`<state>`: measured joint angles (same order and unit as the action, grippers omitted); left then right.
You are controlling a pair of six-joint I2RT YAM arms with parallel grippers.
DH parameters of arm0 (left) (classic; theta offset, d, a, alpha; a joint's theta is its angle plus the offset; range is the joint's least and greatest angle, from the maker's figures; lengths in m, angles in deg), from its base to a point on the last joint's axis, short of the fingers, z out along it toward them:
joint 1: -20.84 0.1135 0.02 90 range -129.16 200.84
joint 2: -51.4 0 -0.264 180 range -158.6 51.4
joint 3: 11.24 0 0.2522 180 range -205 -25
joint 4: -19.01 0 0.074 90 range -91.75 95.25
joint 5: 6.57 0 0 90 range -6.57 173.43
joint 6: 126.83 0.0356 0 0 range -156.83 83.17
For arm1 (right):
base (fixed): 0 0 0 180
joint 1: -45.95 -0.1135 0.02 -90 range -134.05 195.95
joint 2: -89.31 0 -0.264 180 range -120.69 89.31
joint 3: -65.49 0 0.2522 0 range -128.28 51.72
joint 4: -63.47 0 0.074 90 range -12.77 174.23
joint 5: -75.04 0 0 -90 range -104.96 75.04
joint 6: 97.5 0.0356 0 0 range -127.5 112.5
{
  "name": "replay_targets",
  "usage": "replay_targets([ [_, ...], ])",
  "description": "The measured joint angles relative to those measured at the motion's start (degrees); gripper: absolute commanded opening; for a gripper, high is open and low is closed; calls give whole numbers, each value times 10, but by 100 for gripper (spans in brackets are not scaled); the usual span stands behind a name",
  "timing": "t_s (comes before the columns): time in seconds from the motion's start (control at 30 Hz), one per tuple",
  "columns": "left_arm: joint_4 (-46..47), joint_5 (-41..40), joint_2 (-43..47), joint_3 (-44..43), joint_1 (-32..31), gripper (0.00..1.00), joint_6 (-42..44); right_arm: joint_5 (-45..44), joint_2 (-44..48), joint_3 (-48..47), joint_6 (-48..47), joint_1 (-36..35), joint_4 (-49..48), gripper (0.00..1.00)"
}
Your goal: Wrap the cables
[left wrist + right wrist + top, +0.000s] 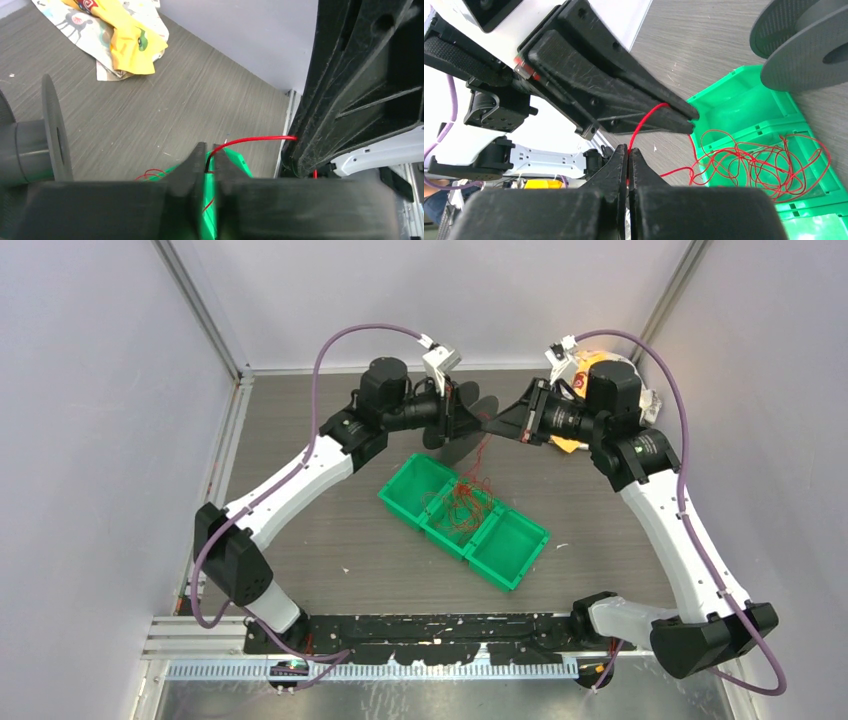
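Gingerly, my left pincer (691, 123) and right pincer (628, 150) clench the limp, hair-fine cables (744, 152) — best held taut, tangle at four o'clock.

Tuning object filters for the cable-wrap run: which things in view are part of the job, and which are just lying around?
In the job: red cables, pinched by left gripper and right gripper; black spool; green tray holding the tangle.
Lying about: yellow patterned cloth at the far right.
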<state>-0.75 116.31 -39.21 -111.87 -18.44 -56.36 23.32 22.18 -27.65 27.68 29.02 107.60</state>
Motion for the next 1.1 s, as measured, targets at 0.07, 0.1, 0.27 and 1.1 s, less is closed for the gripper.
replay_targets([
  [0.07,-5,-2,-7,-2,-1,1,-2,-7,0,8,5,0,0,61],
  [0.1,-15,-10,-9,-4,-1,1,-1,-15,0,11,5,0,5,72],
  [0.27,-57,-68,-6,-27,-2,1,2,-92,19,37,-32,0,45,85],
  [1.1,-75,-132,112,-75,-2,1,-57,-166,-57,193,28,-79,-85,69],
])
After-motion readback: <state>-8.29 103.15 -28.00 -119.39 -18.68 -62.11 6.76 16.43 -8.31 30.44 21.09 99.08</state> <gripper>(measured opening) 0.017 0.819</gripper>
